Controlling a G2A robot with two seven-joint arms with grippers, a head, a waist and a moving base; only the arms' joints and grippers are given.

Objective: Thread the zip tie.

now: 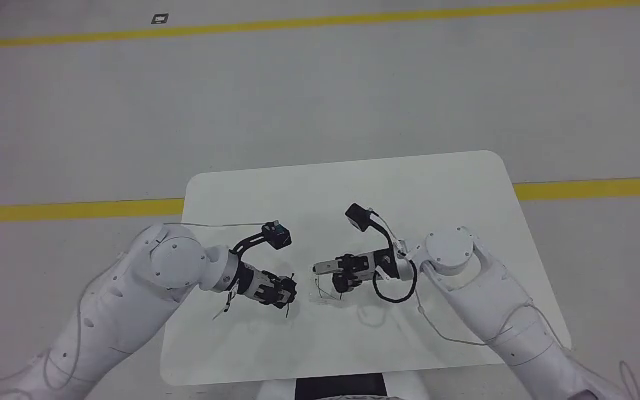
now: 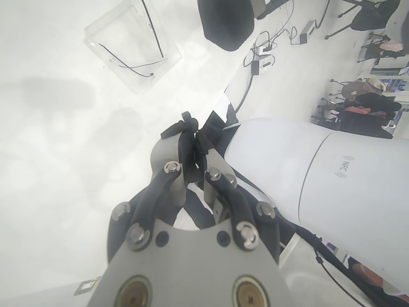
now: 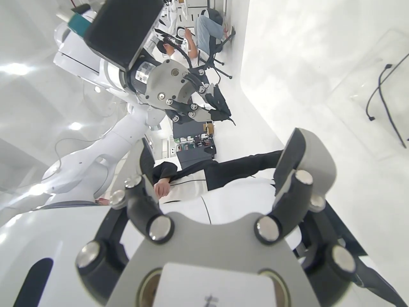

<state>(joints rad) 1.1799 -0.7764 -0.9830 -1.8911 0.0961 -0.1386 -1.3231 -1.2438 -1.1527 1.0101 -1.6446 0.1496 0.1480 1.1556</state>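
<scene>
The zip tie (image 3: 232,122) is pinched in the left gripper (image 2: 193,135), whose fingers are closed tight on it. Only a short black end pokes out past the fingertips. How much of the strap runs back through the grip cannot be told.

The right gripper (image 3: 217,158) is spread wide and holds nothing. In the top view the two grippers face each other over the near middle of the table (image 1: 450,190), the left gripper (image 1: 283,290) just beside the right gripper (image 1: 325,268) with a small gap between them.

The relation that matters is how the free end lies against that gap. From the right wrist view it slants off the left fingertips, down toward the table and to one side, rather than pointing straight into the open jaws. Its long axis therefore looks crosswise to the line joining the grippers. The right arm is the nearer free tool, and it would probably have to come in from the side of that end, or the left wrist would have to turn to present it.

A clear tray (image 2: 105,23) stands on the table well ahead of the left gripper. It holds three spare ties (image 2: 150,17), which lie untouched and apart from both grippers.
</scene>
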